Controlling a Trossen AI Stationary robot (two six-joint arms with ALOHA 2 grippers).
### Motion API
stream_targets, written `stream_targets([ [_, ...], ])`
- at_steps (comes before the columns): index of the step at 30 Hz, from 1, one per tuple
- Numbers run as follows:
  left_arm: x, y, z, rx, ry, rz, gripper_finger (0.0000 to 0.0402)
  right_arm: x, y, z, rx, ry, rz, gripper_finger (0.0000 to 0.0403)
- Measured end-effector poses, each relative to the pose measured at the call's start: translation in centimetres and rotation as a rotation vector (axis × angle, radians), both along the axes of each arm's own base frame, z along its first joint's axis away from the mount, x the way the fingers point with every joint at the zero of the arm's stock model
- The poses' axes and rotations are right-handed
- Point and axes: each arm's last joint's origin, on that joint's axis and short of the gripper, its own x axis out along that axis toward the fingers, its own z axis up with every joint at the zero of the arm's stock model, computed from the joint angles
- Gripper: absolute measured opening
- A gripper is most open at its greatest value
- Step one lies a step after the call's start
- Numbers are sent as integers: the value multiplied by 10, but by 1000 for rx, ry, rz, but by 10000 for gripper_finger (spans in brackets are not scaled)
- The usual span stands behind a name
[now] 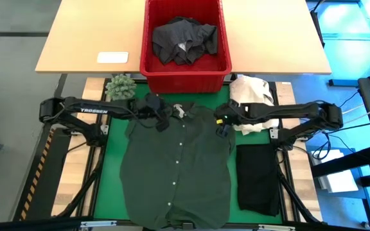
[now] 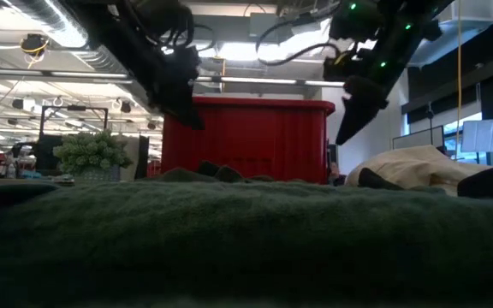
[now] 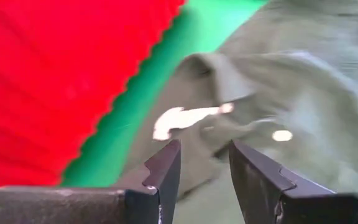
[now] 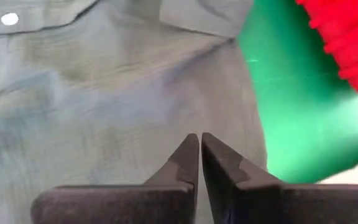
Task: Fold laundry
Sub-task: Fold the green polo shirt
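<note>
A dark green button shirt (image 1: 175, 167) lies spread flat, front up, on the green mat (image 1: 111, 173). Its collar (image 3: 229, 74) points toward the red basket (image 1: 185, 82). My left gripper (image 1: 162, 122) hovers over the collar's left side and is open (image 3: 204, 155), with nothing between its fingers. My right gripper (image 1: 222, 128) hangs over the shirt's right shoulder, shut (image 4: 199, 140) and holding nothing. In the low view both grippers, left (image 2: 187, 115) and right (image 2: 345, 133), hang clear above the cloth. A dark grey garment (image 1: 185, 40) lies crumpled in the basket.
A folded black garment (image 1: 257, 179) lies on the mat to the right of the shirt. A cream-white cloth heap (image 1: 252, 96) sits at the far right, under my right arm. A small green plant (image 1: 119, 86) stands left of the basket. A white flat item (image 1: 112, 58) lies on the wooden table behind.
</note>
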Motion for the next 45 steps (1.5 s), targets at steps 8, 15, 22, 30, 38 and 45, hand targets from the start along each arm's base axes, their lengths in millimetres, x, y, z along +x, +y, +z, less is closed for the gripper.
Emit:
stream_targets([
  [8,9,-40,1,-49,-50,-102,130,-14,26,-2,-40,105,-77,21],
  [15,13,-61,4,-44,-85,-172,130,-36,43,-12,0,-9,-51,21],
  [22,16,-61,7,-44,-128,-173,130,-80,31,-18,53,-172,-168,25],
  [30,23,-62,17,-55,-259,-207,130,-78,4,-28,90,-121,-220,138],
  [38,29,-58,11,-40,-258,-201,130,-60,-21,-45,126,-129,-260,241],
  [45,36,-58,0,-58,-233,-211,130,-54,-34,-62,148,-87,-302,221],
])
